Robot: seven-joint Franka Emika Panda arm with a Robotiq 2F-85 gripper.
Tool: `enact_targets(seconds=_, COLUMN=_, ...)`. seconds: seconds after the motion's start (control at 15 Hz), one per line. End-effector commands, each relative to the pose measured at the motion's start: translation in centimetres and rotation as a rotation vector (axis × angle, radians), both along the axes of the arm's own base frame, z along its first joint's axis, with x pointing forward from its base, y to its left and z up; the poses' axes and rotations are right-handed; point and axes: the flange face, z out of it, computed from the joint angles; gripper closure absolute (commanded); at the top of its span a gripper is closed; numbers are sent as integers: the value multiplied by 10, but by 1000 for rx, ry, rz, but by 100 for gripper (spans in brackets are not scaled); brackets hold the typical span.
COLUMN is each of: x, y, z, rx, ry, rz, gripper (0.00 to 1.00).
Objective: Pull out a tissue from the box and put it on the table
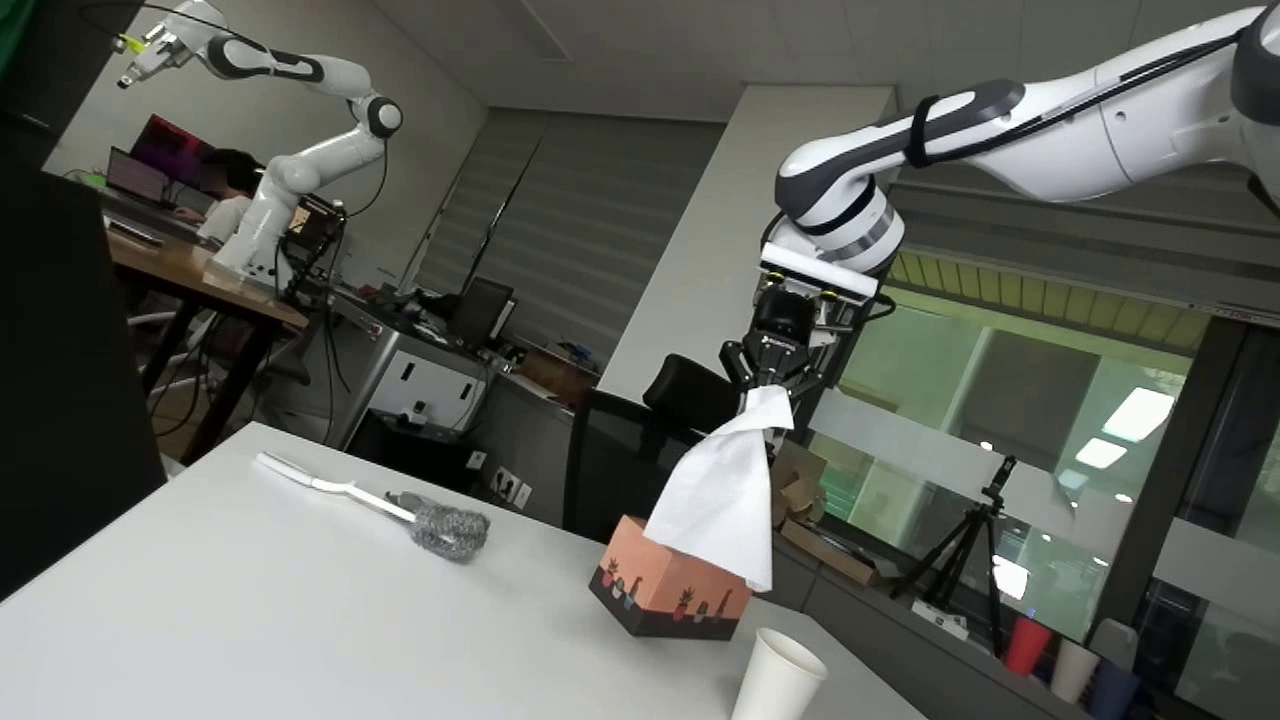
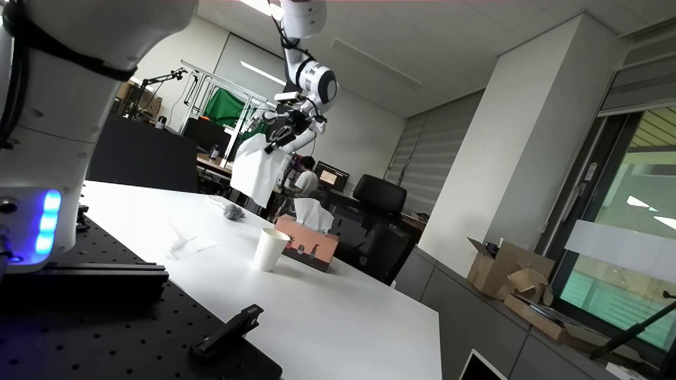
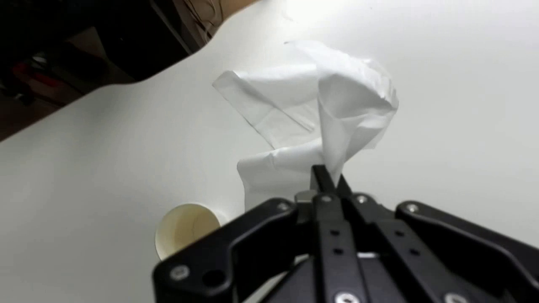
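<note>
Above the smooth table [image 3: 454, 126], the black gripper [image 3: 332, 180] pinches a thin, creased tissue [image 3: 353, 101].

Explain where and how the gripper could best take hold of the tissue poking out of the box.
Likely best: pinch the tissue by its upper part, coming down from above, one jaw on each face, since it stands up from the top of the box, its upper edge free. The gripper should first release the sheet it holds.

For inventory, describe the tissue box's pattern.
The tissue box is salmon with a dark bottom band and potted-plant pictures, clearest in an exterior view.
</note>
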Motion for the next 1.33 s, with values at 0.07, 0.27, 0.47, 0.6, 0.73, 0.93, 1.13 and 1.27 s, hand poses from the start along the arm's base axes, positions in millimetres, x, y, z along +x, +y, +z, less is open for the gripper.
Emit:
enact_targets(seconds=0.07, x=-9, y=9, z=-25, rx=-4, ry=98, rz=39, gripper=99)
enact_targets(seconds=0.27, x=-13, y=15, z=-54, rx=-8, ry=157, rz=57, gripper=98)
enact_targets(seconds=0.47, x=-12, y=13, z=-54, rx=-8, ry=161, rz=58, gripper=98)
enact_targets(seconds=0.6, x=-12, y=13, z=-52, rx=-8, ry=161, rz=59, gripper=98)
enact_targets(seconds=0.73, x=-12, y=13, z=-52, rx=-7, ry=161, rz=59, gripper=98)
enact_targets(seconds=0.93, x=-12, y=13, z=-51, rx=-7, ry=161, rz=59, gripper=98)
enact_targets(seconds=1.13, x=-14, y=21, z=-70, rx=-5, ry=196, rz=82, gripper=100)
enact_targets(seconds=1.27, x=-20, y=31, z=-93, rx=15, ry=253, rz=133, gripper=100)
